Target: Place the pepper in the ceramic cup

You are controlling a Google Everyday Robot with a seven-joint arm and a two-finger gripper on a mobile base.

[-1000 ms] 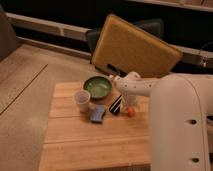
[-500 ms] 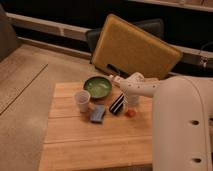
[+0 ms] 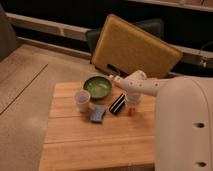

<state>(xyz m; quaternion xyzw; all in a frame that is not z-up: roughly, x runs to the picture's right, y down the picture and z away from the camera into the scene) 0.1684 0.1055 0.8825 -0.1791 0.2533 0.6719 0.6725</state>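
gripper hangs low over the right-hand part of the wooden table, at the end of the white arm, which reaches in from the right. whether it is spread or closed on anything: cannot tell. it shows only as a pale shape merging with the wrist.

the pepper shows as a small orange-red spot at the gripper's lower tip. touching or just clear of it: cannot tell. the pepper appears to rest on the table surface, towards the right edge.

just left of the gripper is a black-and-white striped block, set at a slant, close beside the pepper but apart from it. further left and slightly nearer the camera is a blue sponge, flat on the wood.

the ceramic cup stands upright and white beyond the sponge on the left — well apart from the pepper, with the block and the sponge between them. its inside cannot be made out.

a green bowl sits behind the cup and the sponge near the table's far edge, left of the arm.

the robot's white body fills the lower right. a yellow panel leans tilted behind the table.
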